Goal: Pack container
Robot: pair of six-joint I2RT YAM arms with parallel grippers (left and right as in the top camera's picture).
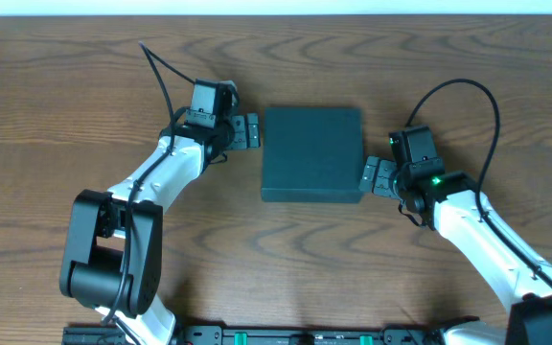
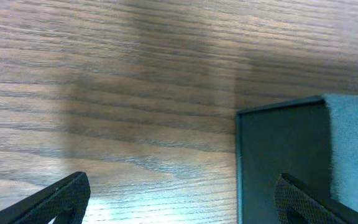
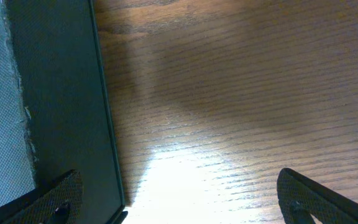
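The container (image 1: 311, 153) is a dark teal-black square box lying shut in the middle of the wooden table. My left gripper (image 1: 248, 132) is open beside the box's upper left corner; in the left wrist view (image 2: 182, 199) one finger overlaps the box's side (image 2: 278, 155). My right gripper (image 1: 377, 176) is open at the box's lower right corner; in the right wrist view (image 3: 179, 199) one finger sits over the box's side wall (image 3: 61, 93). Neither gripper holds anything. No snack packets are in view.
Bare wood-grain table (image 1: 286, 259) surrounds the box. Black cables loop up from both wrists. A black rail with the arm bases (image 1: 305, 335) runs along the front edge.
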